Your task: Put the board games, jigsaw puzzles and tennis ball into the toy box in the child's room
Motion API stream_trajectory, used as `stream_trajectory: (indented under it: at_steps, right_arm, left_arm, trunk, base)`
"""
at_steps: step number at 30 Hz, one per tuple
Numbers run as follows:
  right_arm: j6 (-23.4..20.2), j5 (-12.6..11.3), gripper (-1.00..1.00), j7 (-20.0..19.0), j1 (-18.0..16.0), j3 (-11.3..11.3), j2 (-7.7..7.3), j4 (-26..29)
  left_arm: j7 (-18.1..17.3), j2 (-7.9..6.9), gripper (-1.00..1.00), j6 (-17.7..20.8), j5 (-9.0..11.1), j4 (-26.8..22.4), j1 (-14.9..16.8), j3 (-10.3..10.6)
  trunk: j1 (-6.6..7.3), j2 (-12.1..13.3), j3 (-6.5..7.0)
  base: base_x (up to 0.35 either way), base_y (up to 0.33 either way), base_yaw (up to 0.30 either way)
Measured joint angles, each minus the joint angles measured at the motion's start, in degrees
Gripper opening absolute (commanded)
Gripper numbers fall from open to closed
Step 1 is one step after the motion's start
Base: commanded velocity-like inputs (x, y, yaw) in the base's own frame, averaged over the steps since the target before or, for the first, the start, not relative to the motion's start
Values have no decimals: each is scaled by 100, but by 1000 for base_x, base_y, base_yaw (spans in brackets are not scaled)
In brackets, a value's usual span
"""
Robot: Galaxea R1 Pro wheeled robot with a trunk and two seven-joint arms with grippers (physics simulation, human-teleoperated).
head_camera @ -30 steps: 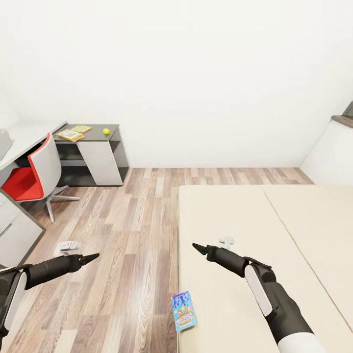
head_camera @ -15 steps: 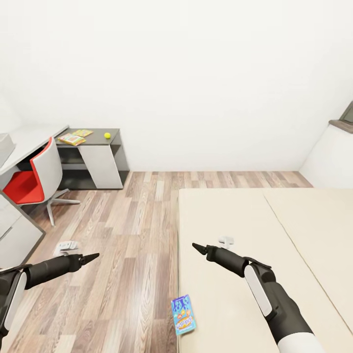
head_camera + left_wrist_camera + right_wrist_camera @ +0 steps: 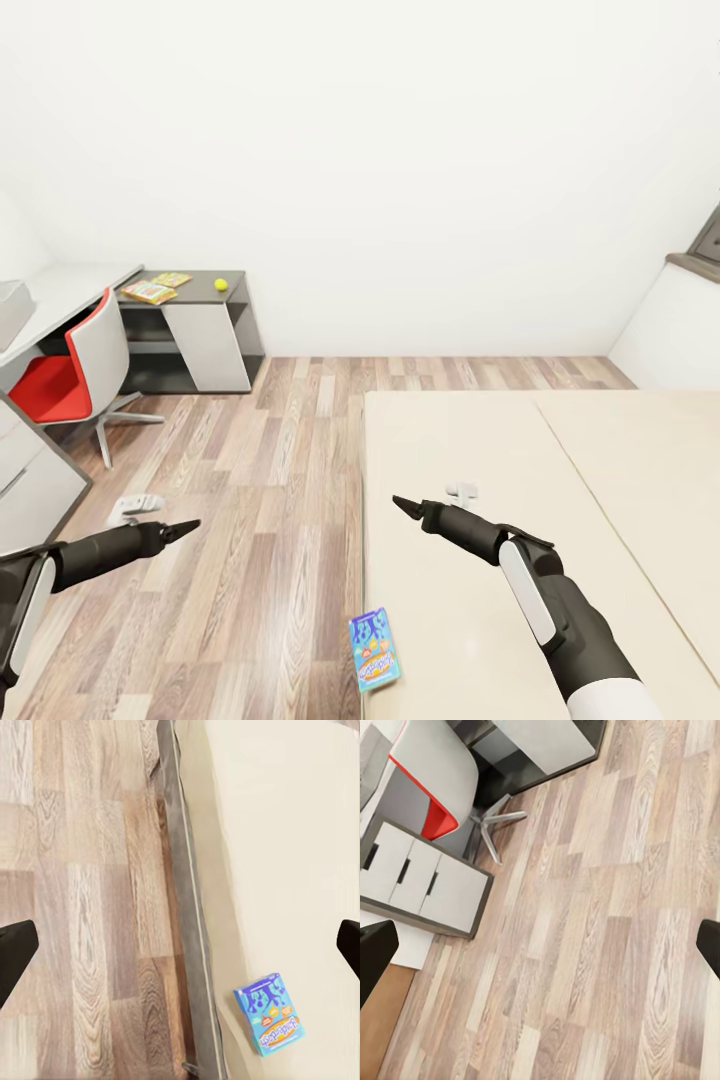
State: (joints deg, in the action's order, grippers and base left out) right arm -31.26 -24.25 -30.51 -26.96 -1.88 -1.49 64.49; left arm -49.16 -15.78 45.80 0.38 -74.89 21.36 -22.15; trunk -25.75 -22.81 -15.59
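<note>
One blue board game (image 3: 374, 650) is lying flat at the bed (image 3: 520, 450) edge nr robot; prob. light, stiff, so pinch its overhanging side. Both arms' fingers spread wide, holding nothing.

home bedroom | bed (image 3: 500, 480) | desk (image 3: 190, 290) | red-seated chair (image 3: 70, 365) | plank floor (image 3: 270, 500)

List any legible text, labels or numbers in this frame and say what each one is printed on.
One title can be read.
Blue board game at the bed's near edge: blue and orange print on the lid, also in the left wrist view, where the title reads 'Balderdash'.
Flat colourful items on the dark cabinet section of the table: too small to tell any lettering.
</note>
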Motion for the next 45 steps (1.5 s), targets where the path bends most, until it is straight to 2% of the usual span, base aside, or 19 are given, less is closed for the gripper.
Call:
stream_trajectory:
  at_steps: [8, 45]
  right_arm:
    - [0, -3, 100, 0, 0, 0, 3, 5]
    - [0, -3, 100, 0, 2, 0, 3, -2]
  left_arm:
    - [150, 4, 100, 0, 3, 20, 3, -2]
    - [173, 4, 100, 0, 3, 38, 3, 7]
  trunk:
    - [0, 0, 76]
    - [0, 1, 426]
  base:
    - [0, 0, 0]
    - [0, 0, 0]
